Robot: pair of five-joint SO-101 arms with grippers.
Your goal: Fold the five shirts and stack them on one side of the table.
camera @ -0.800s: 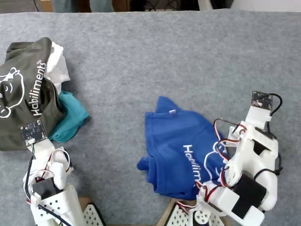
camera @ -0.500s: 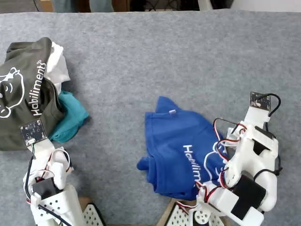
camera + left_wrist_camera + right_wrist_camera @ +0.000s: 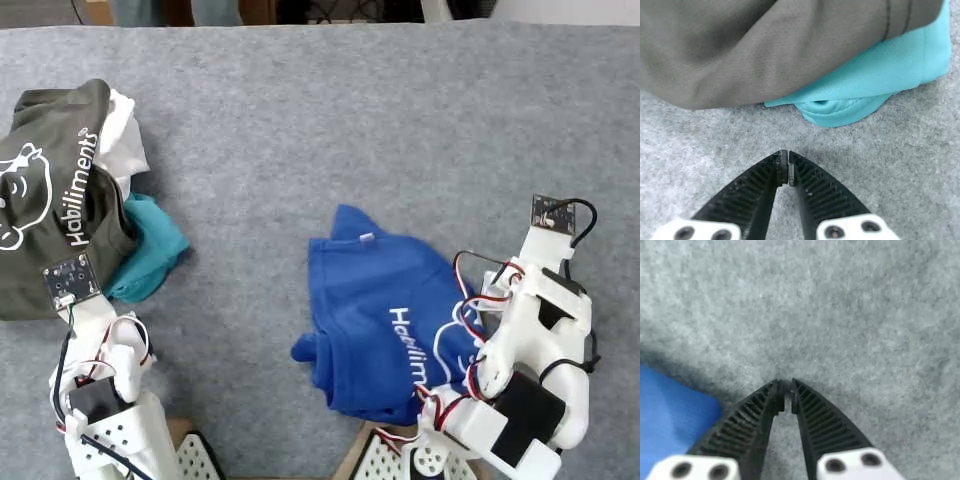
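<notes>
At nine o'clock on the grey felt table (image 3: 350,120), a dark olive printed shirt (image 3: 55,190) lies over a white shirt (image 3: 125,135) and a teal shirt (image 3: 150,255). The left gripper (image 3: 785,167), jaws clenched on nothing, hangs just beside the teal one. Toward five o'clock lies a crumpled blue shirt (image 3: 375,320), with the right gripper (image 3: 785,395) clenched empty over felt at its three o'clock.
</notes>
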